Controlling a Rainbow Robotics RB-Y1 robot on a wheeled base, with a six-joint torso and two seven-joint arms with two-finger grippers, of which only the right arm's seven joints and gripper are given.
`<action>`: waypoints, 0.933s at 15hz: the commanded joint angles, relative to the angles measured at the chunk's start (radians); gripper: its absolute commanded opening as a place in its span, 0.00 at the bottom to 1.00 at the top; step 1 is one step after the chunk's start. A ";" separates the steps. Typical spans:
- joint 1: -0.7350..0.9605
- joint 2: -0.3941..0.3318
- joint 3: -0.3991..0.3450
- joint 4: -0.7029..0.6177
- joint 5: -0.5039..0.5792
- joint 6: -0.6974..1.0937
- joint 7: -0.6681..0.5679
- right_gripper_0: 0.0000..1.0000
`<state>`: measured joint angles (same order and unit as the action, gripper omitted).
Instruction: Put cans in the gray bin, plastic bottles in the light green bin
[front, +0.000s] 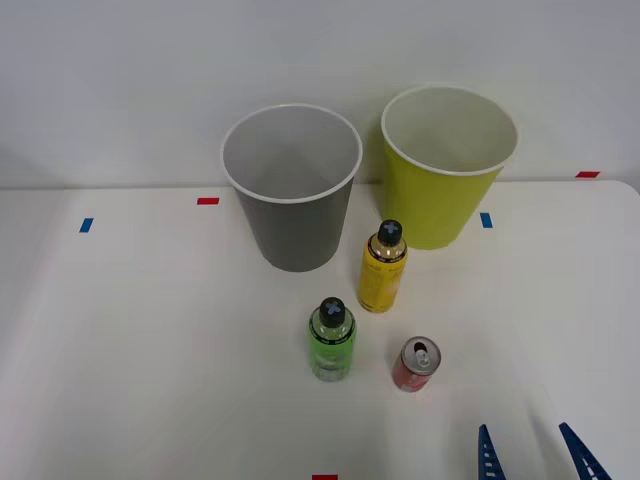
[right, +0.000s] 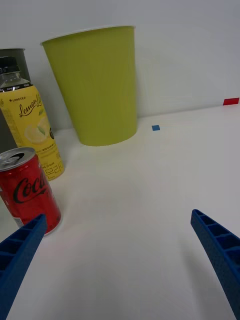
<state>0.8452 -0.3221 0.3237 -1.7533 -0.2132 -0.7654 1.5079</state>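
Right gripper (front: 532, 452) sits at the near edge of the table (front: 150, 350), about 5 o'clock in the front view. Fingers spread wide, nothing between them; both blue ribbed tips point away from the robot. In the wrist view the gripper (right: 120, 250) shows bare white table between its fingers (right: 220, 250), and one fingertip lies just in front of the can's base.

Can (front: 415, 364): red, silver top with the tab opening visible, upright on the table. It stands at about 10 o'clock from the gripper, near it but apart. Wrist view confirms it upright (right: 27, 190), black script on the side.

Green bottle (front: 331, 340): translucent, black cap, upright, just beside the can at its 9 o'clock, with a gap between them.

Yellow bottle (front: 382, 268): black cap, gold neck, upright, at about 11 o'clock from the can and 1 o'clock from the green bottle. Wrist view shows its label with lemon artwork (right: 30, 125); it stands behind the can and partly overlaps it in that view.

Gray bin (front: 292, 190): white rim, upright, mouth open, at 11 o'clock from the yellow bottle, near it. No contents visible inside.

Green bin (front: 445, 165): lime outside, pale inside, white rim, upright, at 1 o'clock from the yellow bottle. It stands at the gray bin's 3 o'clock, a narrow gap between them. Wrist view shows its outer wall (right: 97, 85) tapering toward the table.

Small red and blue tape marks (front: 207, 201) dot the table around the bins.
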 joint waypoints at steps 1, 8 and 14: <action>0.000 0.000 0.000 0.000 0.000 0.000 0.000 1.00; 0.000 0.000 0.000 0.000 0.000 0.000 0.000 1.00; 0.000 0.000 0.000 0.000 0.000 0.000 0.000 1.00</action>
<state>0.8452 -0.3221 0.3237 -1.7533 -0.2132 -0.7655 1.5079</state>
